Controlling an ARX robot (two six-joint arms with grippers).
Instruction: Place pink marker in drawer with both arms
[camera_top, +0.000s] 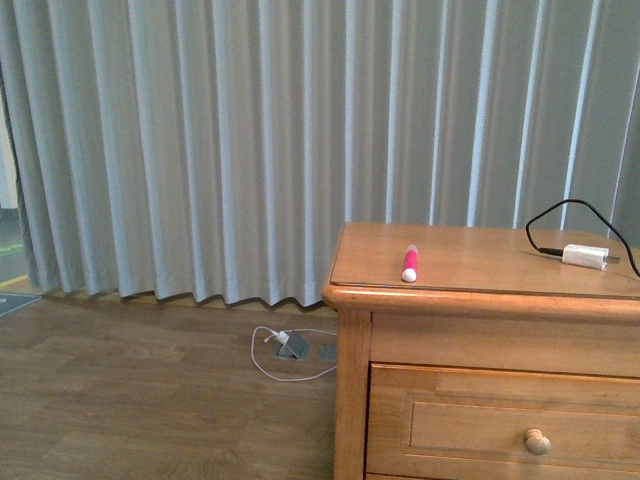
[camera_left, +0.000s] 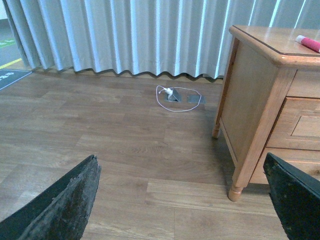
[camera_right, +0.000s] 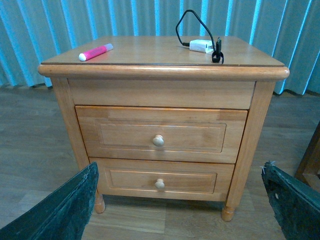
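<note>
Left gripper (camera_left: 180, 200) and right gripper (camera_right: 180, 205) both gape wide; the pink marker (camera_top: 409, 263) lies on the dresser (camera_top: 470, 250) top.
Our left fingers (camera_left: 65, 202) hang over the floor (camera_left: 125, 150) left of the dresser; our right gripper faces the shut drawer (camera_right: 125, 137) and its knob (camera_right: 158, 140). The marker's long axis runs near to far, white end nearest, by the top's left front; a white charger (camera_top: 585, 256) sits far right.

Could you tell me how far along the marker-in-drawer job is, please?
Nothing looks done yet: the pink marker lies on the dresser top and the drawer is shut. Nothing is in hand; the left gripper and right gripper are open and empty. Remaining: open the drawer, pick up the marker, drop it in.
</note>
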